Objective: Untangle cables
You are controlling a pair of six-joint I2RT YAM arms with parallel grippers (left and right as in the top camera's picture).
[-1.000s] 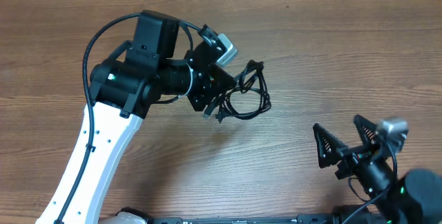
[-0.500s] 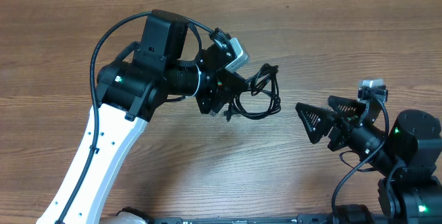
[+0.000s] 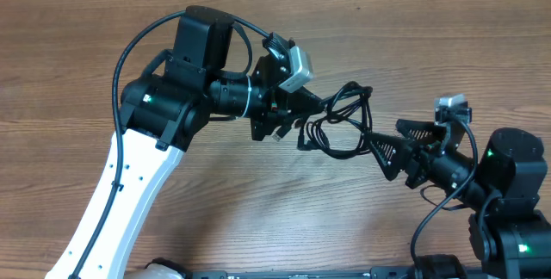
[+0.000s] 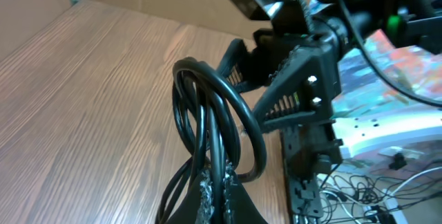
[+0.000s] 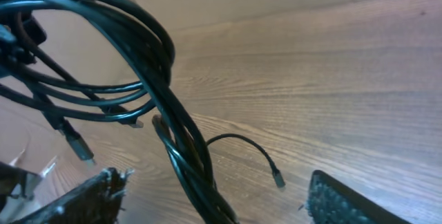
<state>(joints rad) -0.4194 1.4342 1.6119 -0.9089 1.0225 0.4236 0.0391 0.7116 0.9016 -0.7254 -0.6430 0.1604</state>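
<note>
Over the table [image 3: 448, 38], black cables [image 3: 343, 111] in one looped tangle

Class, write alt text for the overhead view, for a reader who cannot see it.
A looped tangle of thin black cables lies between two robot arms at a wooden table. The left gripper is shut on one side of it, while the right gripper is open, its fingers either side of the far loop.

I hold the left gripper [image 3: 312, 107] clamped on the cables [image 3: 349, 98]. Facing it, my right gripper [image 3: 387, 138] stands spread wide, one finger either side of them.
</note>
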